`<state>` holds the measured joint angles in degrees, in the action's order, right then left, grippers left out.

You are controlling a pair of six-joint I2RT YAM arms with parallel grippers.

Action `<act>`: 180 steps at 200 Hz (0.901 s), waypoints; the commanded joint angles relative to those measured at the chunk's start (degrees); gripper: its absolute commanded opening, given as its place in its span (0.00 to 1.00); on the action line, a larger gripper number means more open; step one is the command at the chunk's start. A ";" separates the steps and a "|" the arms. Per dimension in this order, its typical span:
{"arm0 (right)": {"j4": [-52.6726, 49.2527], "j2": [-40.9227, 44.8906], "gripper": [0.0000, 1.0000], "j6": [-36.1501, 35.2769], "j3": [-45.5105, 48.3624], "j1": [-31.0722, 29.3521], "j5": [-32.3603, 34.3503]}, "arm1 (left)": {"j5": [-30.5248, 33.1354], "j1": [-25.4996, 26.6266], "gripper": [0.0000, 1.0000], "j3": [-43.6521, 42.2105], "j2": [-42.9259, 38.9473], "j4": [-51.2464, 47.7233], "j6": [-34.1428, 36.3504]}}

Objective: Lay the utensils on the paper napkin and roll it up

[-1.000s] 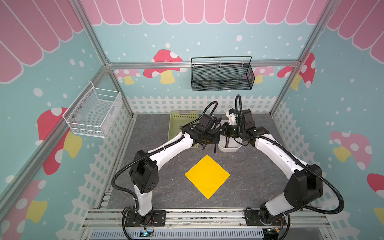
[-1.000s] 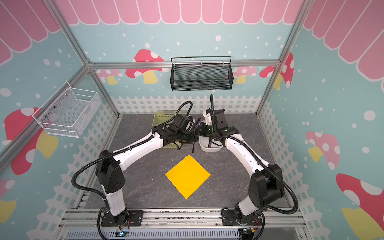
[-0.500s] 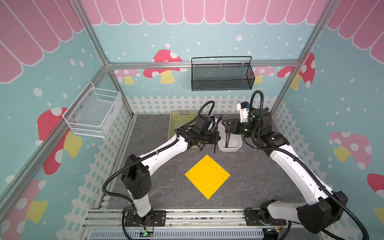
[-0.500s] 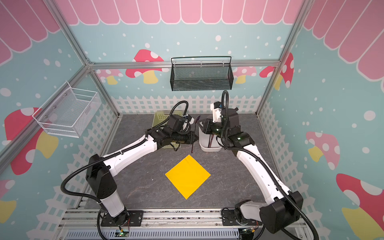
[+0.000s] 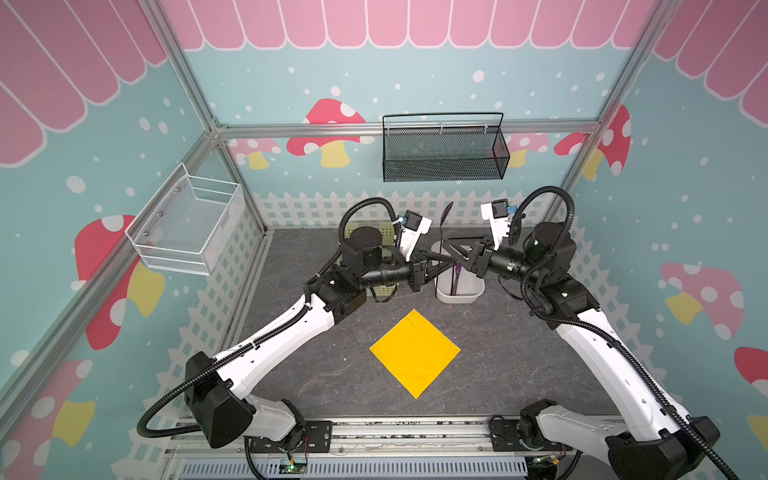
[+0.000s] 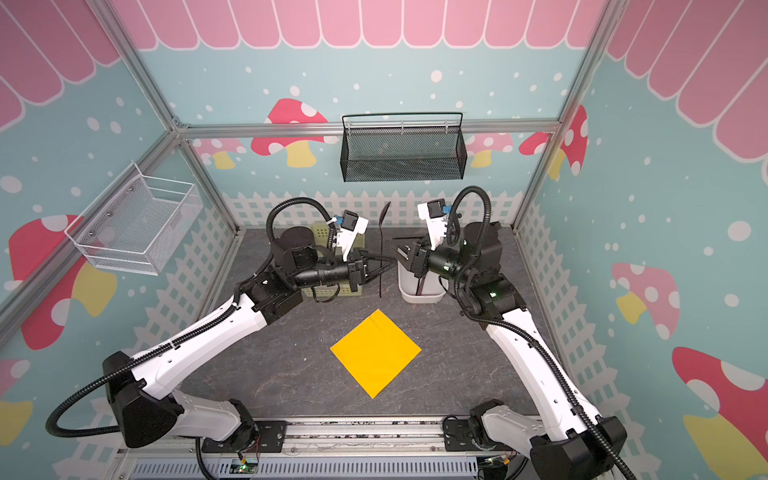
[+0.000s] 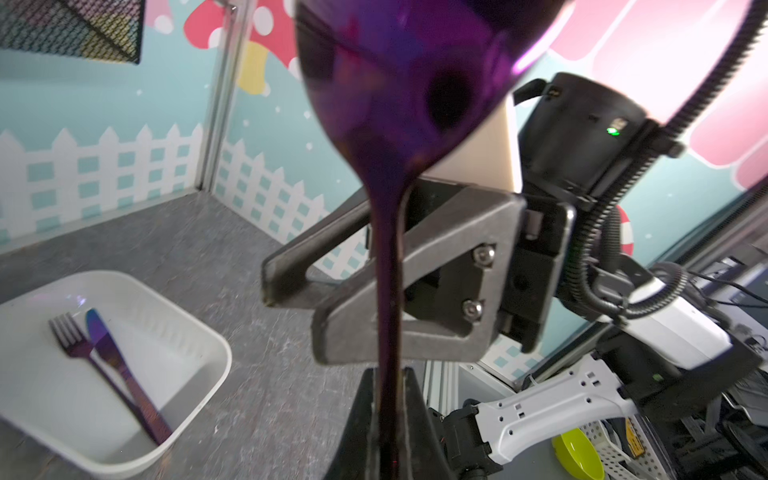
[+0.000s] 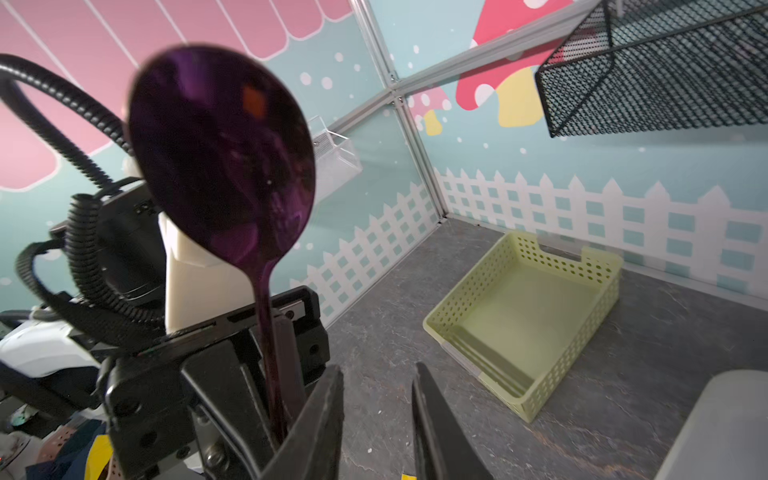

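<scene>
Left hand (image 7: 388, 424) pinches the slim, stiff, slippery-looking purple metal spoon (image 6: 381, 232) upright by its handle above the desk (image 6: 291, 374); right hand (image 8: 378, 415) narrowly parted, empty. Thin yellow paper napkin (image 6: 376, 353) lies flat.

No text, label, brand, number or sign can be read on anything in these views

Clearance ref. paper napkin (image 6: 376, 353) | above and close round it: bare tabletop (image 6: 291, 374), open | beyond far corner: white bin (image 6: 419, 293), upright spoon (image 6: 382, 245), left gripper (image 6: 388, 264), right gripper (image 6: 401, 248) bunched together, little gap; green basket (image 6: 318, 232) far-left | flanks: left arm (image 6: 199, 345), right arm (image 6: 536, 361), well apart from it
</scene>
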<state>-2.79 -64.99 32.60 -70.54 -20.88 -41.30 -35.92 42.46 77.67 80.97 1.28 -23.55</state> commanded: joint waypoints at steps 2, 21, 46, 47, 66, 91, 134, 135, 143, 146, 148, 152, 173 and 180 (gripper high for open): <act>5.51 2.68 0.31 -1.16 0.32 0.14 -5.50 | -4.87 0.17 0.00 -0.69 -0.81 5.79 1.27; 6.08 4.52 0.31 -1.84 1.29 0.14 -4.15 | -5.08 0.17 0.00 -0.25 -0.75 6.03 0.86; 7.65 5.66 0.31 -0.67 1.77 0.13 -5.35 | -4.39 0.17 0.00 -0.41 -1.20 6.28 1.01; 7.68 5.62 0.31 -0.64 1.75 0.14 -5.41 | -4.32 0.17 0.00 -0.41 -1.22 6.28 1.03; 8.27 5.29 0.32 -0.11 1.77 0.14 -7.81 | -3.46 0.17 0.00 -0.26 -1.21 5.77 1.31; 10.51 4.46 0.32 1.52 2.41 -0.03 -11.81 | -4.16 0.17 0.00 0.77 -0.29 4.51 1.62; 10.82 2.97 0.31 2.42 1.55 -0.12 -13.23 | -5.90 0.17 0.00 0.73 -0.12 5.53 1.49; 10.80 2.91 0.31 2.45 1.50 -0.12 -13.30 | -5.86 0.17 0.00 0.73 -0.11 5.51 1.49; 10.70 2.62 0.31 2.49 1.23 -0.12 -13.81 | -6.12 0.17 0.00 0.73 0.01 5.39 1.55; 10.76 2.47 0.31 2.57 1.12 -0.12 -13.95 | -6.19 0.17 0.00 0.73 -0.02 5.47 1.65; 10.78 2.43 0.30 2.63 1.07 -0.14 -14.13 | -6.23 0.17 0.00 0.73 0.02 5.42 1.66; 10.70 2.27 0.30 2.73 0.96 -0.12 -14.25 | -6.49 0.17 0.00 0.73 0.06 5.38 1.65; 10.63 1.71 0.28 3.23 0.59 -0.12 -15.05 | -6.86 0.17 0.00 0.73 0.15 5.67 1.34; 10.67 1.46 0.27 3.39 0.42 -0.12 -15.25 | -6.93 0.25 0.00 0.64 0.15 5.75 1.31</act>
<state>6.13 -62.89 35.03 -68.64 -20.91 -54.17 -41.19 42.46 77.67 80.90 5.28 -23.16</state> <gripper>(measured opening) 0.279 0.070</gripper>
